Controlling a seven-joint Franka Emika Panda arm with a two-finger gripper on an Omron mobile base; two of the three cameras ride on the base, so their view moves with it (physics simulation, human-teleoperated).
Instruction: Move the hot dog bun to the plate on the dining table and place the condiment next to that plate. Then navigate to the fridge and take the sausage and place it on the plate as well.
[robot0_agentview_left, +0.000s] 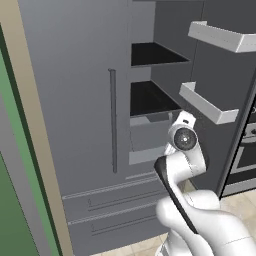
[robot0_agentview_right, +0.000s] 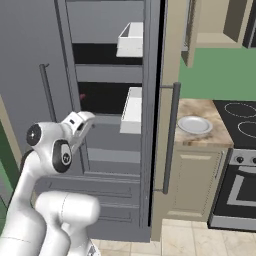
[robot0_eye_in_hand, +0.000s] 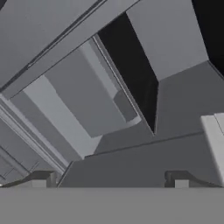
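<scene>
The tall dark grey fridge (robot0_agentview_left: 75, 100) stands right in front of me with its right door swung open, showing black shelves (robot0_agentview_left: 150, 100) and white door bins (robot0_agentview_left: 207, 102). A small dark reddish sausage (robot0_agentview_right: 82, 97) lies at the left end of the middle shelf. My gripper (robot0_agentview_right: 89, 117) hovers just below and in front of that shelf, pointing into the fridge. In the hand view my gripper (robot0_eye_in_hand: 110, 180) is open, its fingertips (robot0_eye_in_hand: 41, 179) wide apart with nothing between them, facing a grey drawer (robot0_eye_in_hand: 87, 100). The hot dog bun, dining table and condiment are out of view.
The open fridge door (robot0_agentview_right: 155, 100) with its long handle (robot0_agentview_right: 171, 135) stands to my right. Beyond it are a marbled counter (robot0_agentview_right: 200, 137) with a small white plate (robot0_agentview_right: 195, 124) and a stove (robot0_agentview_right: 240, 117). The fridge's closed left door has a vertical handle (robot0_agentview_left: 113, 120).
</scene>
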